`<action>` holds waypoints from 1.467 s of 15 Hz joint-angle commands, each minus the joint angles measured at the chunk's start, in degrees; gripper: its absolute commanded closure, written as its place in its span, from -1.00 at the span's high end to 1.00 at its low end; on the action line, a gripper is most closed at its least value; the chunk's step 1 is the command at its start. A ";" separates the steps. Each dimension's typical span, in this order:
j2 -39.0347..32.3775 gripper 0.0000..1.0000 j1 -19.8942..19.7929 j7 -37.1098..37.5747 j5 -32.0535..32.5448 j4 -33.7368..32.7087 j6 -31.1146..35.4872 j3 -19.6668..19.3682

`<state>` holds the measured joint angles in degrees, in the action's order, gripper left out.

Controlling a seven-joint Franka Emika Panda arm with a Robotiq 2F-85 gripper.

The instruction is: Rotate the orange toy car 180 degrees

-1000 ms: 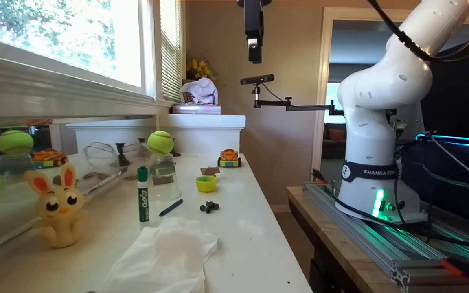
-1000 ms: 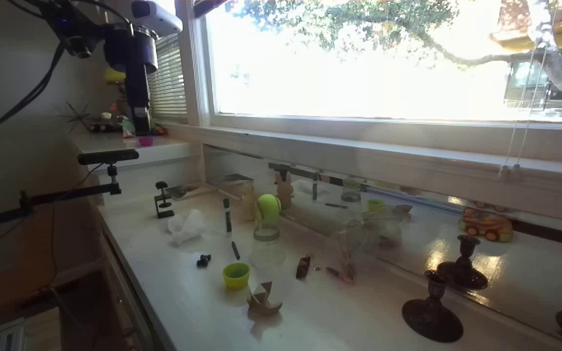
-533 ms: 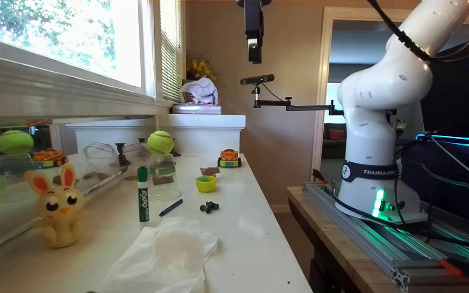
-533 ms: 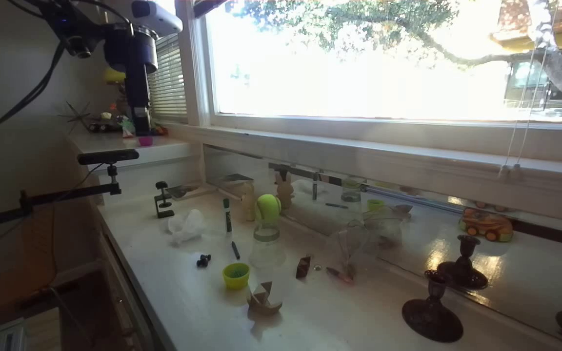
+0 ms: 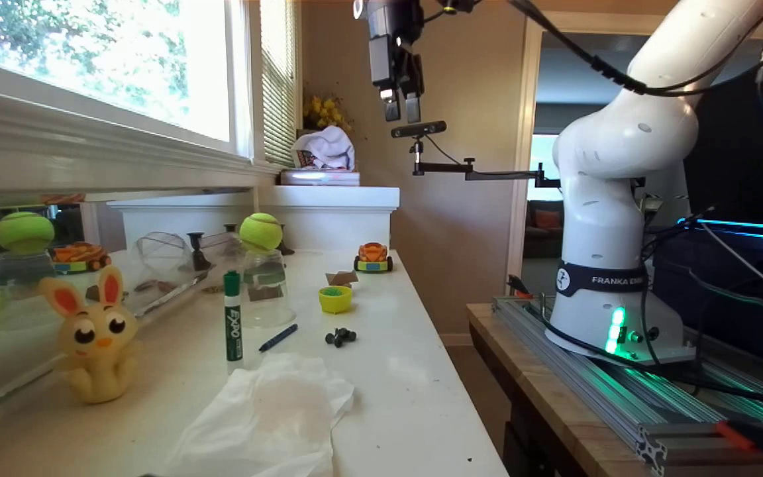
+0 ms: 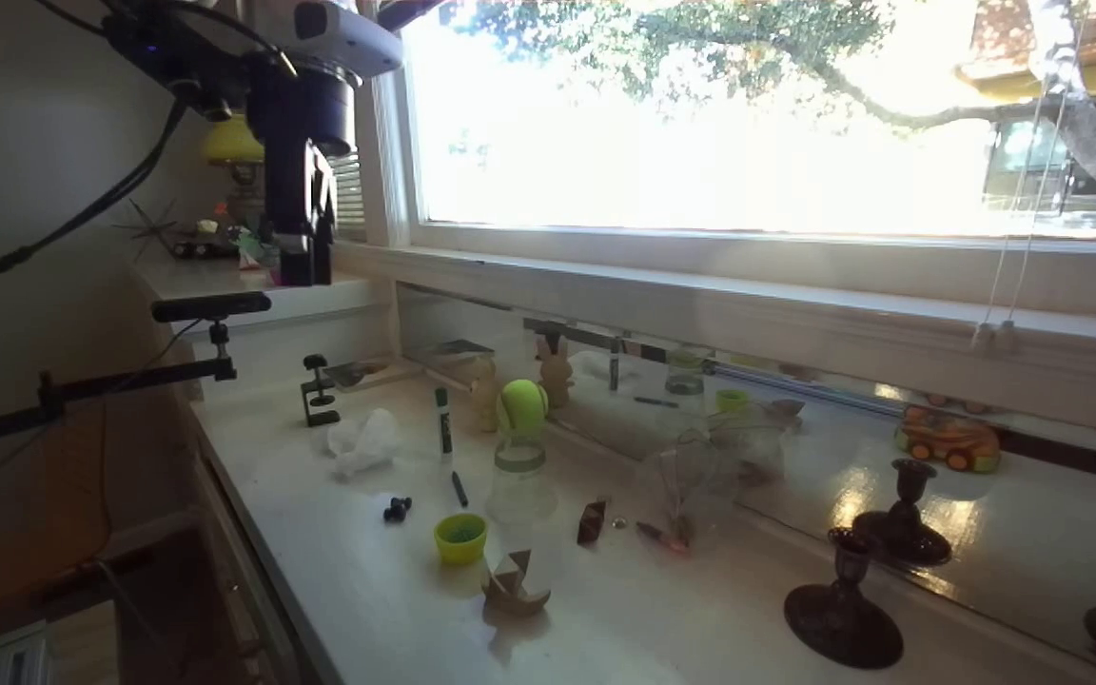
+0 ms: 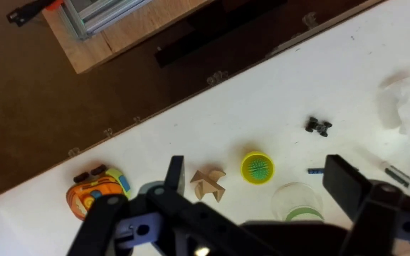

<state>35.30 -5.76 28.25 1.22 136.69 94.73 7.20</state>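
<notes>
The orange toy car (image 5: 373,257) stands upright on the white counter at its far end near the edge in an exterior view, with a yellow and blue bumper and dark wheels. In the wrist view the car (image 7: 96,190) lies at the lower left, partly hidden behind a gripper finger. In an exterior view only its mirror reflection (image 6: 948,442) shows. My gripper (image 7: 255,160) is open and empty, well above the counter. It also shows high up in both exterior views (image 5: 403,114) (image 6: 307,271), apart from the car.
Near the car are a brown folded piece (image 7: 208,185) and a yellow cup (image 7: 257,168) with a green spiky ball. A tennis ball (image 5: 261,232) rests on a clear cup (image 5: 265,285). A marker (image 5: 232,318), black wheeled object (image 5: 340,337), bunny (image 5: 99,338) and dark candle holder (image 6: 843,609) also stand here.
The gripper has turned about its vertical axis, so both fingers now show apart. It has shifted slightly, to the right and a little down in an exterior view. The counter objects have not moved.
</notes>
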 commanded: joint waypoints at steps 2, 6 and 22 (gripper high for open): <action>-5.10 1.00 -4.34 4.37 -2.73 -0.41 4.15 -4.99; -5.38 1.00 -4.24 2.59 -1.05 -0.06 3.82 -5.48; -19.37 1.00 -11.49 11.89 -7.25 -4.55 11.78 -17.70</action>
<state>15.91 -17.38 40.16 -6.08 132.21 106.62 -10.38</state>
